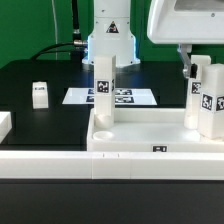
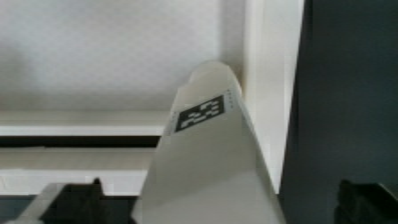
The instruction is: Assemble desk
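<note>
Jaws are spread wide over the right leg [image 1: 205, 95] [image 2: 205, 150]. The wrist view shows a dark fingertip [image 2: 63, 200] on either side of it with a gap on both sides. Nothing is pinched and you're not touching anything.

That leg stands upright in the right end of the tabletop [image 1: 135, 137]. The tabletop is a shallow white tray, open side up, on the black surface [image 1: 45, 125] at the front of the exterior view, toward that view's right. There's a tag on its front wall.

Count for you:
- tabletop: one
- legs: four that I can make out
- three are upright inside the tray, the right leg, another close by it and the left leg [image 1: 103, 85], which stands at the tray's left end in a corner
- one is the loose leg [image 1: 39, 95], out on the surface well apart from the tray, toward the exterior view's left
- a white block [image 1: 5, 124] at the left edge is cut off by the frame, so I cannot tell what it is

The three upright legs are what the tray holds.

Further out, a long white rail [image 1: 50, 165] runs along the front, just beside the tabletop's front wall. The marker board [image 1: 110, 97] lies flat behind the tray, between it and the robot base [image 1: 108, 40].
</note>
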{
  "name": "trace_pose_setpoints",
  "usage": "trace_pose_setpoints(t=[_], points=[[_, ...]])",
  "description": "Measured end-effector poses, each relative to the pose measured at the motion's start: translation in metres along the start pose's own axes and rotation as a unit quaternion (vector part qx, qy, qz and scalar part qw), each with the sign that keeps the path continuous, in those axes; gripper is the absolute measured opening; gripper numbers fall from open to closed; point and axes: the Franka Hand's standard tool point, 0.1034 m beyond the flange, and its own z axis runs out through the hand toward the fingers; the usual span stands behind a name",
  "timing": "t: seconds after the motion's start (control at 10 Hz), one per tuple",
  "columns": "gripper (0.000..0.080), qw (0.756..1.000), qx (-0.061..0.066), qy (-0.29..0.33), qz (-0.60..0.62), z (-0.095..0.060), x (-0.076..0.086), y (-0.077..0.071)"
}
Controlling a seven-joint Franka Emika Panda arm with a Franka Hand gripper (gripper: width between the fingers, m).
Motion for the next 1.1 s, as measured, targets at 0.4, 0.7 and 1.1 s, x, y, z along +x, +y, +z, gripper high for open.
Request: trace_pose_setpoints(t=[0.4, 0.7, 1.1], points=[[0.0377, 1.0, -0.002, 0.001, -0.016, -0.0001, 0.0004, 0.001], [0.0291, 1.0, -0.002, 0.001, -0.007, -0.0001, 0.0004, 0.0014], [0.0291, 0.981, 0.012, 0.006, 0.194, 0.0016, 0.0003, 0.0036]])
